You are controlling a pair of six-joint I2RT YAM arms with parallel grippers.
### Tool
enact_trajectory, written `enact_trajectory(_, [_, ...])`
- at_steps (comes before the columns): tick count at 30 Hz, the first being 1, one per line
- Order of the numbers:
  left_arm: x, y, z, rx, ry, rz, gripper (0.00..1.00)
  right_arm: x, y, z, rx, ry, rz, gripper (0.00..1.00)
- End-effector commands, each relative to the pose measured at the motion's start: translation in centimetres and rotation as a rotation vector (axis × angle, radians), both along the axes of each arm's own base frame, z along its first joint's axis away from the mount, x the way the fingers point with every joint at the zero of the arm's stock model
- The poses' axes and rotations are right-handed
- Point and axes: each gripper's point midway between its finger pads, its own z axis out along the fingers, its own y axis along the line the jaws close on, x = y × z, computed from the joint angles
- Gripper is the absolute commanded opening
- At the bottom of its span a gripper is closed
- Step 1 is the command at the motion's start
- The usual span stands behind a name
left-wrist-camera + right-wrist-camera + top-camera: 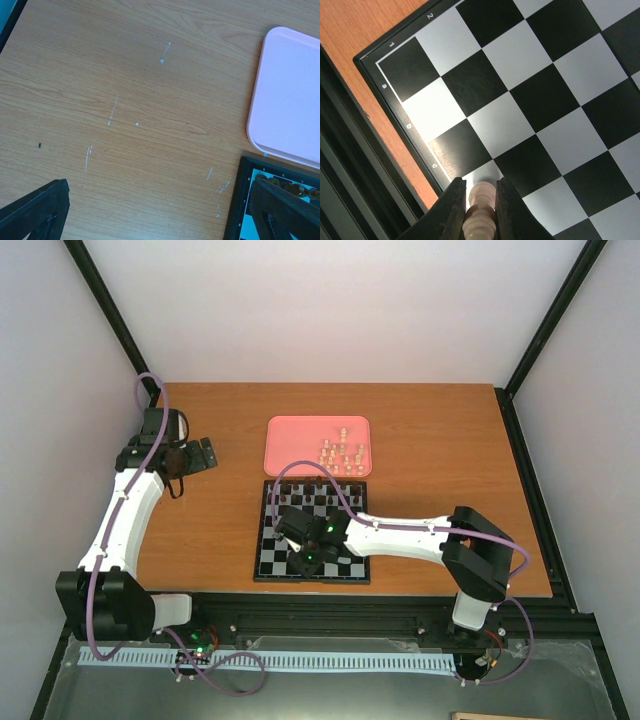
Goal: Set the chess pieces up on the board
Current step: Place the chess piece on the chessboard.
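The board (268,555) lies in the middle of the table, with dark pieces (310,486) along its far row. Several cream chess pieces (342,453) stand on the pink tray (300,440) behind it. My right gripper (310,558) hangs over the board's near edge. In the right wrist view it (480,182) is shut on one cream chess piece (481,210), held just above a white square (487,172) of the near row, just past the dark one by the letter c. My left gripper (205,455) is off to the left over bare wood, open and empty (162,210).
The left wrist view shows the tray's corner (290,95) and the board's far-left corner (240,200) with dark pieces (285,186). A black frame rail (350,165) runs along the table's near edge, close to the board.
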Motion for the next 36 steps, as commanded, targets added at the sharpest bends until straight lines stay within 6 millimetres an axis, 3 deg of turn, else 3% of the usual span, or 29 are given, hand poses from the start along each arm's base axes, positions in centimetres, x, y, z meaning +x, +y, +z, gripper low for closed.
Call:
enact_trajectory(1, [0.3, -0.2, 0.5, 0.014, -0.02, -0.021, 1.0, 0.4, 0.6, 1.2, 0.058, -0.056, -0.003, 0.07])
enact_trajectory(36, [0.1, -0.2, -0.3, 0.014, -0.009, -0.028, 1.0, 0.1, 0.1, -0.9, 0.007, -0.02, -0.018, 0.07])
